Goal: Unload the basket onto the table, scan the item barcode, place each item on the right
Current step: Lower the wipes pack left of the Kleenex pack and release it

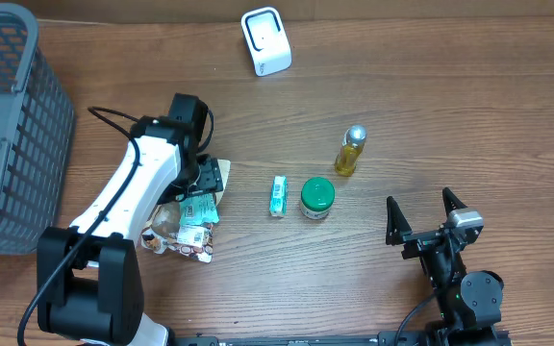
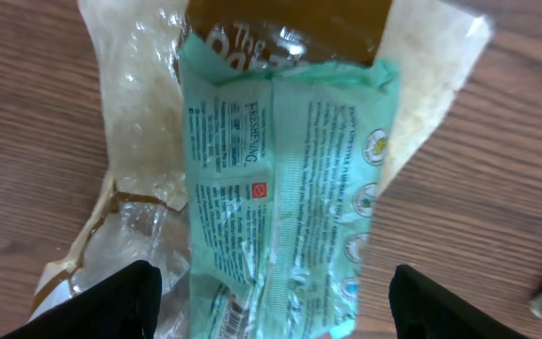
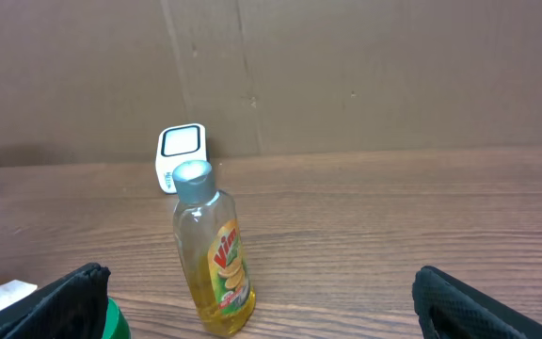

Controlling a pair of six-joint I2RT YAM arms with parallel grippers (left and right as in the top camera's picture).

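Observation:
A mint-green printed packet (image 2: 280, 179) lies flat on a pile of clear bags (image 2: 139, 141), with a barcode (image 2: 241, 311) showing at its near end. My left gripper (image 2: 271, 315) hangs right above it, open, its black fingers (image 2: 111, 301) spread on either side and holding nothing. From overhead the left gripper (image 1: 203, 181) sits over the packet pile (image 1: 186, 221). The white scanner (image 1: 265, 40) stands at the back of the table. At the front right my right gripper (image 1: 421, 213) is open and empty; in the right wrist view it (image 3: 271, 320) faces the scanner (image 3: 182, 155).
A grey basket (image 1: 8, 125) fills the left edge. A small green tube (image 1: 277, 195), a green-lidded jar (image 1: 317, 197) and a yellow liquid bottle (image 1: 351, 151) stand mid-table. The bottle (image 3: 213, 254) rises just ahead of my right fingers.

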